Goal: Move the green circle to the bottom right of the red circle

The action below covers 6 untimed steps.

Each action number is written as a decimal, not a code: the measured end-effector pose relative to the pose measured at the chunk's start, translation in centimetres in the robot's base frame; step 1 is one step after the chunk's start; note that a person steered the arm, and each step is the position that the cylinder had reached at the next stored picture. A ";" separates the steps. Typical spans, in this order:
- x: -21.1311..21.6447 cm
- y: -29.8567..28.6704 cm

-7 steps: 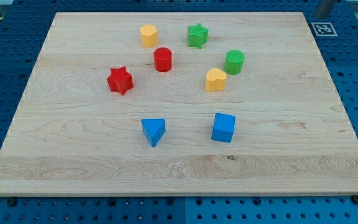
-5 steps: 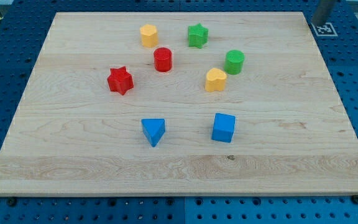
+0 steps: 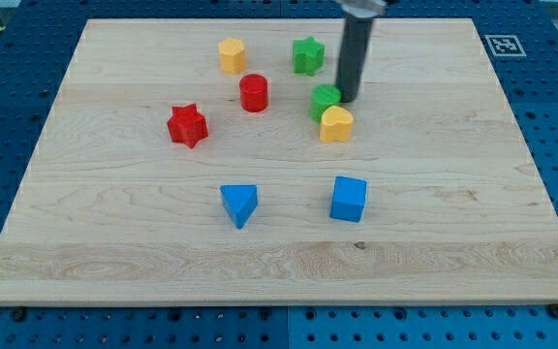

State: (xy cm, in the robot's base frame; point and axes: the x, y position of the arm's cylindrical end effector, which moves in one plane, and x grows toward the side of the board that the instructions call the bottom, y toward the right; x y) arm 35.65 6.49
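Observation:
The green circle [image 3: 324,98] stands right of the board's middle, touching the top of the yellow heart block [image 3: 335,124]. The red circle [image 3: 253,92] is to its left, with a gap between them. My tip [image 3: 346,98] rests against the green circle's right side, and the dark rod rises from it toward the view's top.
A yellow block [image 3: 232,54] and a green star [image 3: 307,54] lie near the view's top. A red star [image 3: 187,125] is at the left. A blue triangle [image 3: 239,204] and a blue cube [image 3: 348,199] lie lower down. A marker tag [image 3: 505,45] sits at the top right.
The rod has come in from the top right corner to the green circle. The green circle has slid left, from about 408,99 to beside the yellow heart.

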 end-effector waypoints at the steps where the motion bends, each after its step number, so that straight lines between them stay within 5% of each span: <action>1: 0.6 -2.9; 6: 8.9 1.5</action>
State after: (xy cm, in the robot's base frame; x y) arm 44.56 7.98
